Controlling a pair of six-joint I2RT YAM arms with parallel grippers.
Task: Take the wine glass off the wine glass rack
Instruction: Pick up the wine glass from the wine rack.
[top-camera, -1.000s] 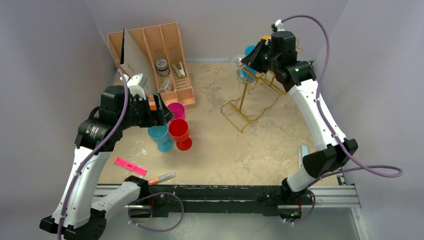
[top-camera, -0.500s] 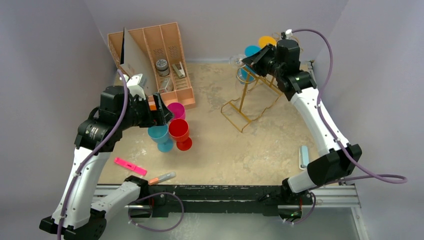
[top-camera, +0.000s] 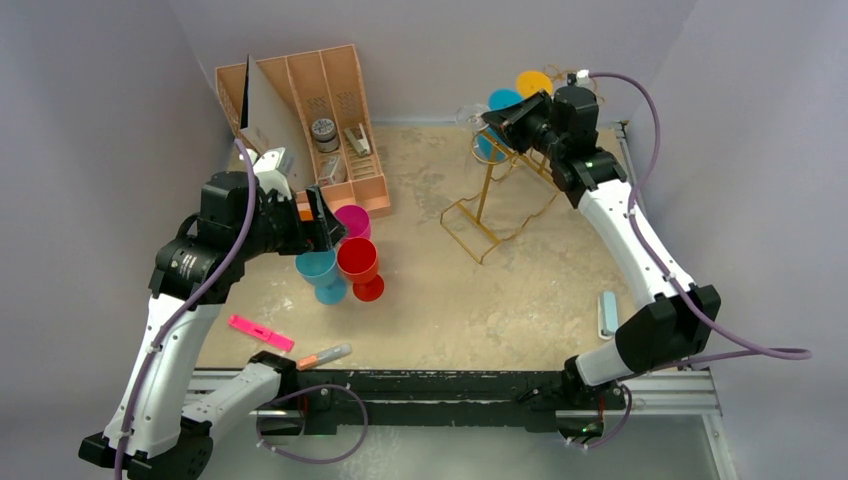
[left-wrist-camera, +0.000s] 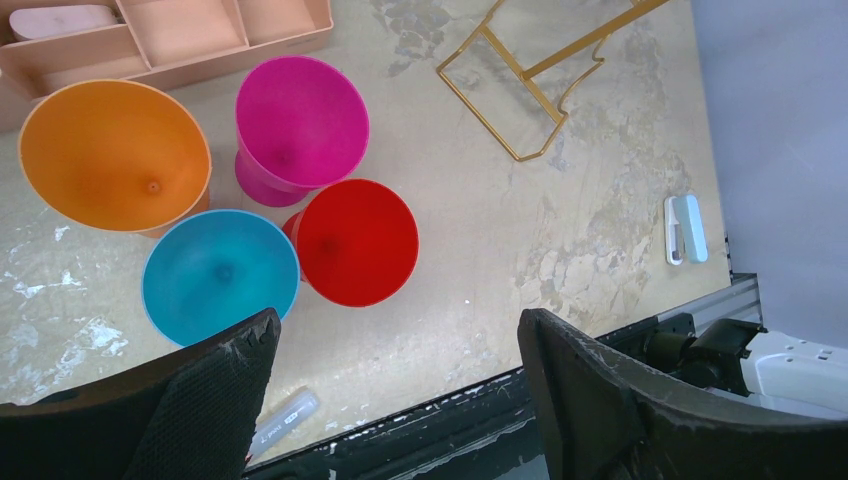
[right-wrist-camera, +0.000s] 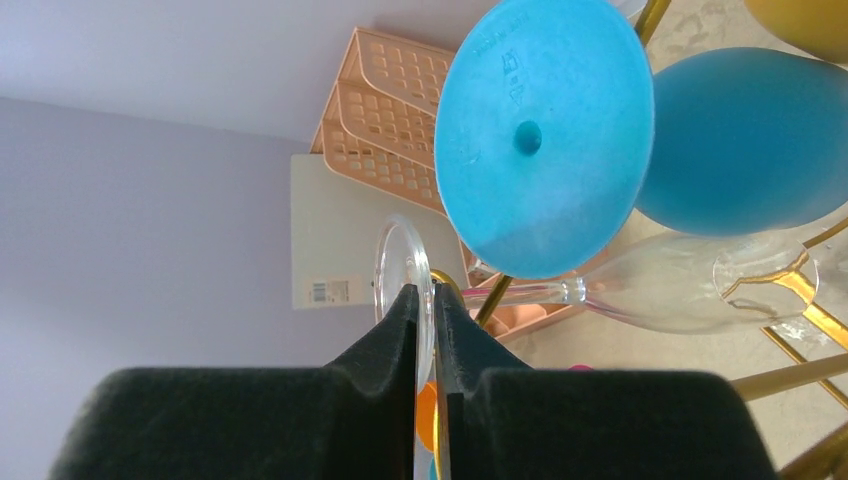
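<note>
Right hand (right-wrist-camera: 426, 300), wine glass (right-wrist-camera: 690, 285) nearer wall (top-camera: 430, 50)

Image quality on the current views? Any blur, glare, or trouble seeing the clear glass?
Right wrist: the clear wine glass is sharp but low-contrast, with the wine glass rack showing gold through its bowl; the right gripper is near-black, little detail. Left wrist: even light, the red cup crisp, no glare. Top external: soft light, faint shadows; the clear wine glass almost vanishes against the background.
</note>
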